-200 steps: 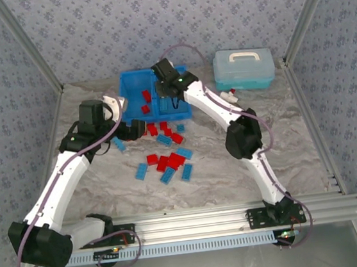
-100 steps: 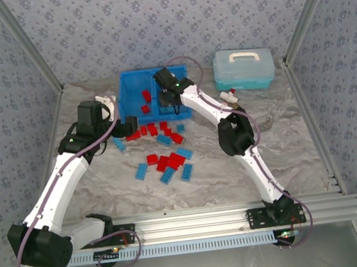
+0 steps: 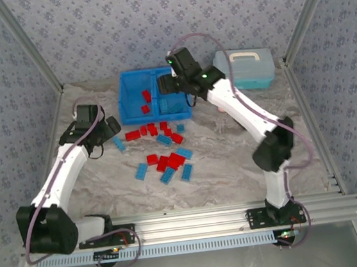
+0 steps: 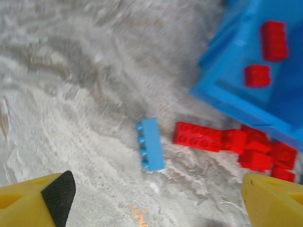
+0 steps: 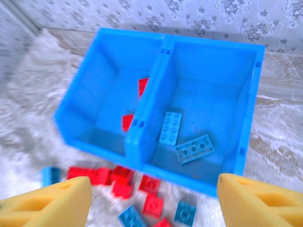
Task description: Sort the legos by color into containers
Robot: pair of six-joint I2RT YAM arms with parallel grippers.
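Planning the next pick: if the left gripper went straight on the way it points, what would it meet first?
Most likely the lone light blue lego on the table, centred ahead of the open left gripper; depth is hard to judge.

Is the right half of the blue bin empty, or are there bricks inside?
Not empty. Two light blue legos lie flat on the floor of the right compartment.
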